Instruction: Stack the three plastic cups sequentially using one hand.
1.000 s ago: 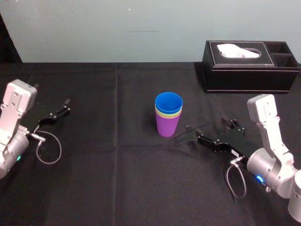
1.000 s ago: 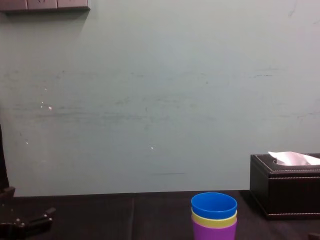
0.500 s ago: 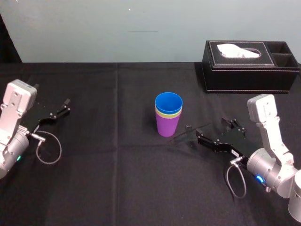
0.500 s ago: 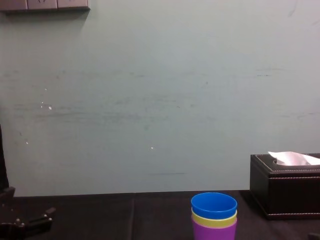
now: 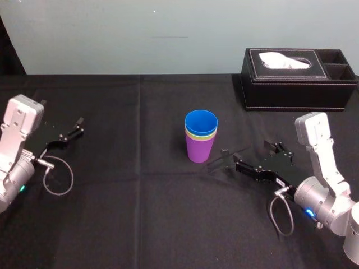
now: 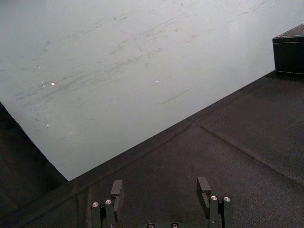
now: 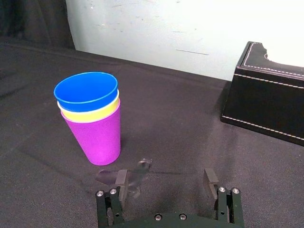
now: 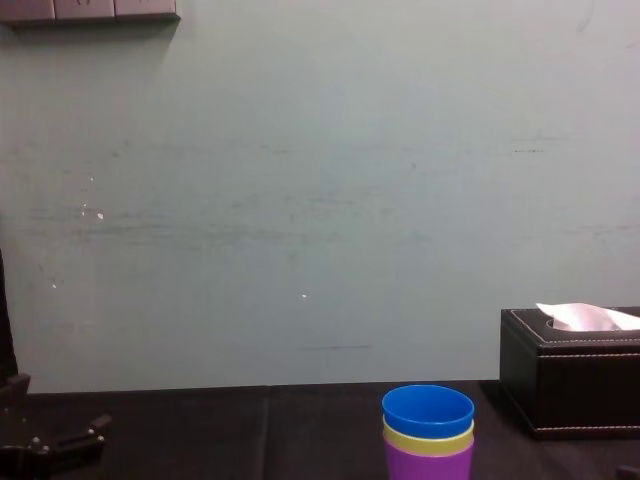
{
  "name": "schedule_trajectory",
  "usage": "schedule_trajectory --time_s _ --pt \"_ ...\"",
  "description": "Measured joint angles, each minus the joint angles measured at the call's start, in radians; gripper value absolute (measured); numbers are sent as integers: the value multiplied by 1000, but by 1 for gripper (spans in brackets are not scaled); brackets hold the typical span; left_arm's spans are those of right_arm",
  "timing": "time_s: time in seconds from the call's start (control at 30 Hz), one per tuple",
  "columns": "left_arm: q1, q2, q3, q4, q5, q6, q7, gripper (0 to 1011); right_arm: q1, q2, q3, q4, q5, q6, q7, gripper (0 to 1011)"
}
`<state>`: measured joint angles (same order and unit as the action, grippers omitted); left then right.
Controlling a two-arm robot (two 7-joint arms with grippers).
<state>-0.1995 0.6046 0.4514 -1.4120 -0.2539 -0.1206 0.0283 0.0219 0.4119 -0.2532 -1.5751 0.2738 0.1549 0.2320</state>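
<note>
The purple tapered plastic tumbler (image 5: 199, 150) is standing upright in the middle of the black cloth-covered table (image 5: 140, 213). The yellow-green plastic tumbler (image 5: 193, 136) is nesting in it, and the blue plastic tumbler (image 5: 201, 121) is nesting on top.

Judgement: the nest is likely handling as light, smooth and slippery, its thin walls flexing under pressure. Any hold is best taken across the purple wall, below the rims.

The right gripper (image 7: 165, 176) is lying low over the cloth near the stack, pointing towards it, fingers spread and holding nothing. The left gripper (image 6: 160, 183) is sitting parked at the far left, likewise released.
</note>
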Motion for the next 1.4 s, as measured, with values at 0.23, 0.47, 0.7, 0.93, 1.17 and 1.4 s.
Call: schedule_trajectory --time_s 0.23,0.47,0.7,0.93,1.17,1.4 --pt "0 0 0 0 0 0 0 1011 0 0 0 0 0 0 0 1003" --pt "0 0 0 0 0 0 0 1011 0 0 0 0 0 0 0 1003" --pt "0 0 0 0 0 0 0 1011 0 0 0 0 0 0 0 1003" --pt "0 0 0 0 0 0 0 1011 0 0 0 0 0 0 0 1003" --pt "0 0 0 0 0 0 0 1011 0 0 0 0 0 0 0 1003" --pt "0 0 0 0 0 0 0 1011 0 0 0 0 0 0 0 1003"
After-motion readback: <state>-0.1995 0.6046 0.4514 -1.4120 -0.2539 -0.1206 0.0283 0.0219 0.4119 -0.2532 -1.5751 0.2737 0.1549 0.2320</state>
